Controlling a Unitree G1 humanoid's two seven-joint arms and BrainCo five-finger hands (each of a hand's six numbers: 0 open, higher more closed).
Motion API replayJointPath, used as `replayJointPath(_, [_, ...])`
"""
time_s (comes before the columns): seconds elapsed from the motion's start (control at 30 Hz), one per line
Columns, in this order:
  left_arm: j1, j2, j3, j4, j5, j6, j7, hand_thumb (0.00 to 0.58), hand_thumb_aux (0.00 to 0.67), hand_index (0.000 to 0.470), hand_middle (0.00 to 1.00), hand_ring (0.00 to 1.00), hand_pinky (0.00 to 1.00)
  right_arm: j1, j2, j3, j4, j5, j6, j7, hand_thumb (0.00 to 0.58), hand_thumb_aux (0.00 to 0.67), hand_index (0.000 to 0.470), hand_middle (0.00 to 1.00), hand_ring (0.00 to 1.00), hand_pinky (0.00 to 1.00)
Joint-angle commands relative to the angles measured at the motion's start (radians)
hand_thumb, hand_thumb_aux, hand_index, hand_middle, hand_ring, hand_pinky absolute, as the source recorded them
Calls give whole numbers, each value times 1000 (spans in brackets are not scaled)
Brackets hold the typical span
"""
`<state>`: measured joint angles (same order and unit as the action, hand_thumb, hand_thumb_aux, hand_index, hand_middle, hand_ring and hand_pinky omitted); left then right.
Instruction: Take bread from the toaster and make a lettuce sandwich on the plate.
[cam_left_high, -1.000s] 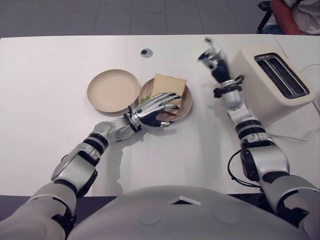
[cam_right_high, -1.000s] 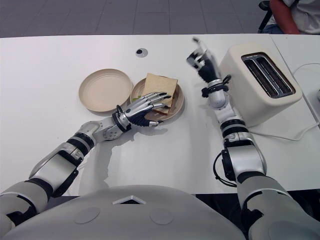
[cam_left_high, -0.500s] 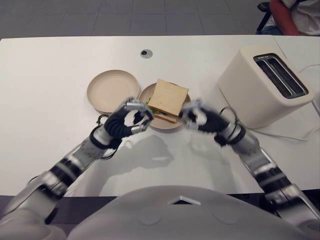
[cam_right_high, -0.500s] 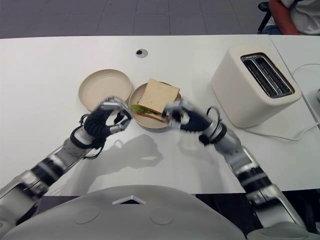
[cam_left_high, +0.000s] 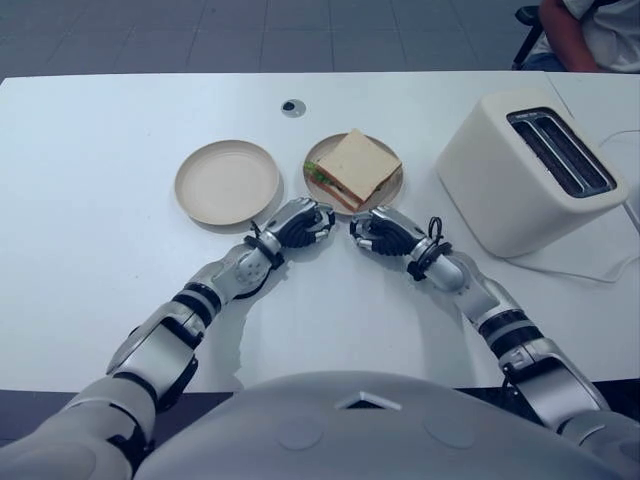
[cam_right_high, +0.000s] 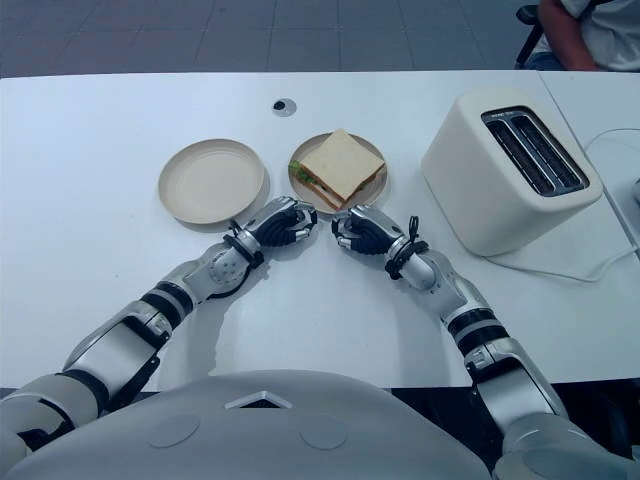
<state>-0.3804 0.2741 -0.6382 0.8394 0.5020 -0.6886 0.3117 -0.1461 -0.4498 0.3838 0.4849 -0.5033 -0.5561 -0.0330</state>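
Pale, square lettuce sandwich (cam_left_high: 352, 168) on the small round tan plate (cam_left_high: 322, 148) near the far edge of the white table (cam_left_high: 120, 120), beside the cream toaster (cam_left_high: 500, 180). Left hand (cam_left_high: 300, 222) and right hand (cam_left_high: 378, 228) curled, empty, just before it. Risk: a careless hand nudging the plate, sliding the top slice.

Both eyes of the head camera look forward and down from close above the white counter (cam_left_high: 100, 150), with floor (cam_left_high: 200, 30) showing beyond its far edge. They share almost the whole scene; the toaster (cam_left_high: 520, 170) sits slightly further left in the right eye view.
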Motion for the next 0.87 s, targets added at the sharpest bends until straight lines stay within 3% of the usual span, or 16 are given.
replayJointPath(0.03, [63,-43,29,8,-18,-162,23,556,533,374,1000,1000,1000,19,56,-31,25,45,-25,-41,580,670,470,1000,1000,1000])
replayJointPath(0.07, [101,-45,40,-36,-82,-246,-10,487,402,282,1000,1000,1000,43,68,-44,-11,112,-72,-18,557,536,376,1000,1000,1000])
replayJointPath(0.1, [147,-42,44,-92,-166,-316,-55,201,129,90,1000,1000,1000,71,74,-50,-54,186,-120,13,377,273,192,1000,1000,1000])
replayJointPath(0.13, [194,-33,43,-160,-264,-359,-107,0,0,0,408,408,408,102,76,-55,-103,266,-166,50,0,0,0,663,663,663])
replayJointPath(0.17, [246,-11,33,-257,-382,-381,-157,0,0,0,0,0,0,136,76,-60,-169,355,-208,82,0,0,0,0,0,0])
replayJointPath(0.27, [355,47,25,-525,-669,-364,-251,0,0,0,0,0,0,209,88,-91,-330,533,-235,126,0,0,0,0,0,0])
replayJointPath(0.4, [399,14,130,-627,-803,-281,-307,0,0,0,0,0,0,230,143,-150,-359,523,-182,100,0,0,0,0,0,0])
replayJointPath(0.57, [425,-86,283,-575,-721,-176,-268,0,0,0,0,0,0,262,222,-179,-324,547,-127,106,0,0,0,0,0,0])
replayJointPath(0.87, [471,-196,375,-542,-656,-168,-322,0,0,0,0,0,0,267,327,-276,-309,504,-117,30,0,0,0,0,0,0])
